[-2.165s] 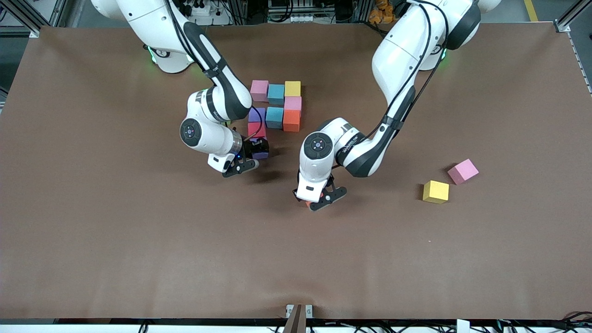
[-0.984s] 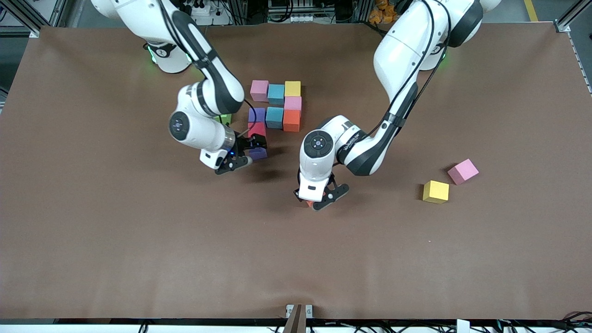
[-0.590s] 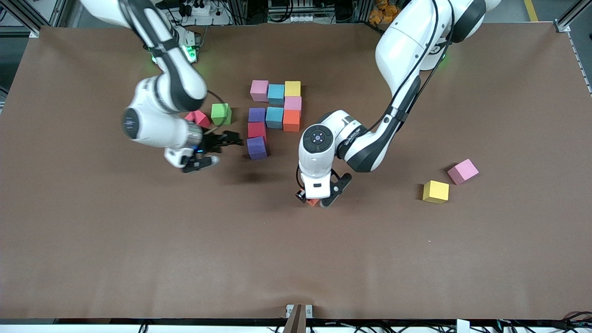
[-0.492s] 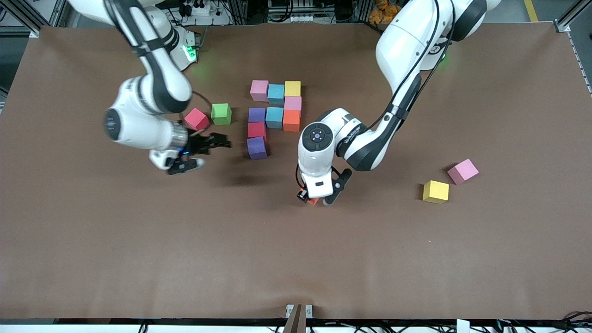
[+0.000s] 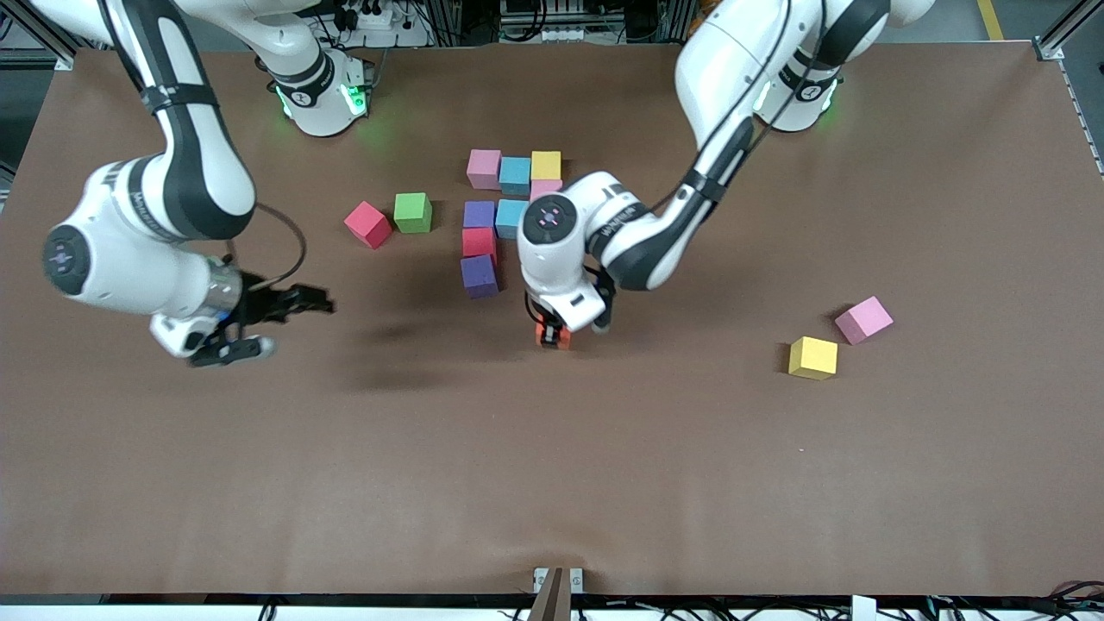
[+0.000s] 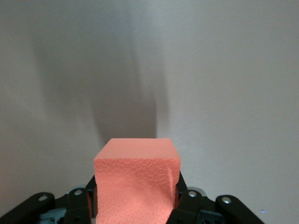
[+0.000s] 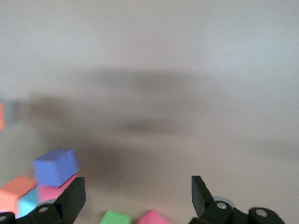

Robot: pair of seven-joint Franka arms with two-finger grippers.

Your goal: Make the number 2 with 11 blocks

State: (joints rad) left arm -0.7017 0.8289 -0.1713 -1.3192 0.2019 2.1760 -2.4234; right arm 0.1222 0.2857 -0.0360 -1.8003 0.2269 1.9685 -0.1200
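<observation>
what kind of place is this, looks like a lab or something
Most likely a robotics lab or test cell. Two white arms are mounted at one brown-covered table, with aluminium framing and cables around its edges. Small foam blocks lie on it; the left gripper holds an orange block, and the right gripper is open.

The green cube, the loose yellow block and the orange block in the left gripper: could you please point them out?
green cube (image 5: 412, 211), front view, top face.
loose yellow block (image 5: 812, 357), front view, top face.
orange block (image 6: 137, 184), left wrist view, facing side, between the shut left gripper's fingers.

My orange block looks like matt, pebbled foam; the table is matt brown; my arms look like glossy white plastic.
</observation>
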